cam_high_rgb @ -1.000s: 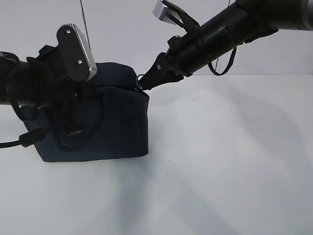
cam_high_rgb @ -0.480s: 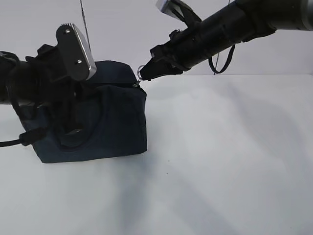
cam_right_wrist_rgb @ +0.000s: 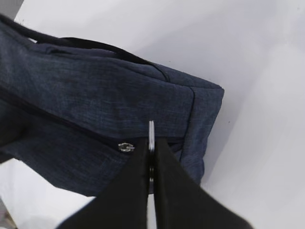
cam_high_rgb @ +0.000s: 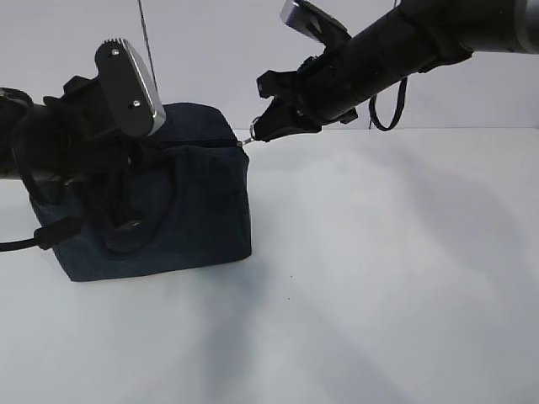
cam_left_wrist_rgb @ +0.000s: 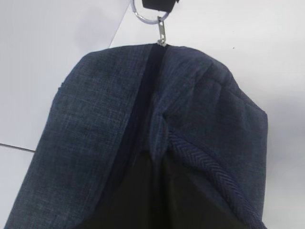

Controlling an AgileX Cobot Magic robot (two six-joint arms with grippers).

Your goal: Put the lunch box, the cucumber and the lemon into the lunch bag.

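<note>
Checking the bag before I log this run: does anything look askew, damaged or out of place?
Nothing looks damaged or spilled. The lunch bag sits upright on the white table. The right hand is shut on the silver ring pull at the bag's top corner, pulling it taut. The left hand is against the bag's near side.

The lunch bag (cam_high_rgb: 181, 206) is dark navy with a fine heathered weave, and its edge binding (cam_left_wrist_rgb: 209, 164) shows a herringbone pattern in the same blue. Its zipper (cam_left_wrist_rgb: 143, 100) is black, and the ring pull (cam_left_wrist_rgb: 143, 16) is shiny silver. The right gripper (cam_right_wrist_rgb: 150, 164) is matte black. The tabletop (cam_high_rgb: 379, 278) is plain white, crossed by soft grey shadows.
</note>
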